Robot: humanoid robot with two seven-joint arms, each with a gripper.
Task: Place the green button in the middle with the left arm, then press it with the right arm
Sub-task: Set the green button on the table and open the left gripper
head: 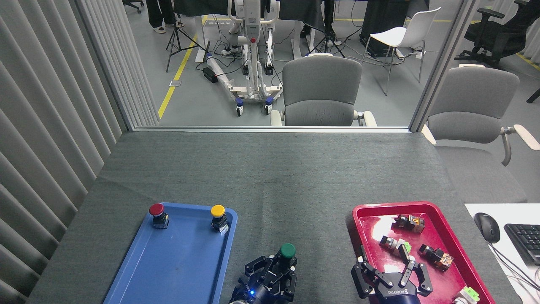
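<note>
bare grey cloth (270,181) between trays; left jaws (282,270) clamped on green button (288,251), right jaws (390,272) apart.

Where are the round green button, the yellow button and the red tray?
Round dark-green button (288,250), head view, on its cap.
Yellow-capped button (217,210), head view, on its cap.
Red plastic tray (453,240), head view, right rim.

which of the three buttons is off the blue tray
The green button, held in the left gripper over the grey cloth. The red button and yellow button stand on the tray.

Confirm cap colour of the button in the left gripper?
Dark green. The green button sits between the left gripper's fingers, over the grey cloth; clearest in the head view.
</note>
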